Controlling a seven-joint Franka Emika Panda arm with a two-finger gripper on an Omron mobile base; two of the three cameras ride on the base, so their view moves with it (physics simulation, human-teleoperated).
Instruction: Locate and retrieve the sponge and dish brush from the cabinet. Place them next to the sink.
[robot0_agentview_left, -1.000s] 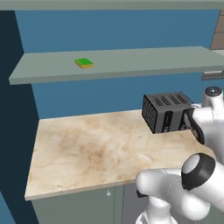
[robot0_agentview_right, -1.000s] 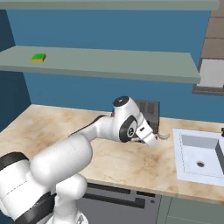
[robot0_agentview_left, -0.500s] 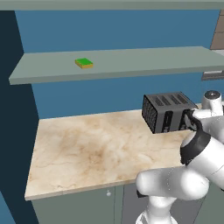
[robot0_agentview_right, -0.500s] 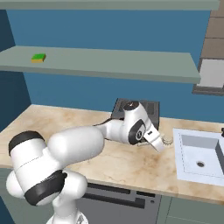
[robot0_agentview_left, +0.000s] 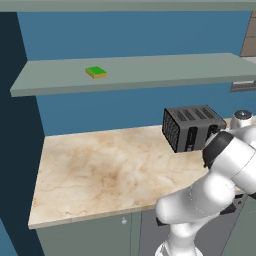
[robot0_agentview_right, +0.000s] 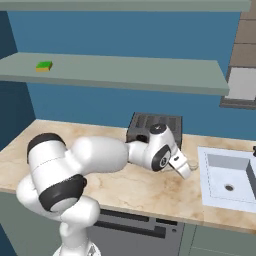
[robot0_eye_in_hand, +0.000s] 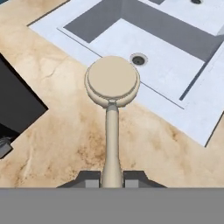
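Observation:
The dish brush (robot0_eye_in_hand: 112, 85), with a round beige head and pale handle, is clamped by its handle between the fingers of my gripper (robot0_eye_in_hand: 112, 177), which is shut on it. Below the head lie marble counter and the near rim of the sink (robot0_eye_in_hand: 57, 33). In the right base view my gripper (robot0_agentview_right: 183, 166) hangs low over the counter, just left of the sink (robot0_agentview_right: 205, 170). The green and yellow sponge (robot0_agentview_left: 96, 72) (robot0_agentview_right: 44, 66) lies on the cabinet shelf (robot0_agentview_left: 165, 70) (robot0_agentview_right: 125, 72) at the far left.
A black slotted toaster (robot0_agentview_left: 192, 127) (robot0_agentview_right: 150, 125) stands at the back of the marble counter (robot0_agentview_left: 100, 170), right behind my wrist; its dark side (robot0_eye_in_hand: 17, 105) is close to the brush. A dark wall borders the counter on the left.
My arm has swung further right and down, carrying the brush closer to the sink's left rim. The sponge has stayed on the shelf.

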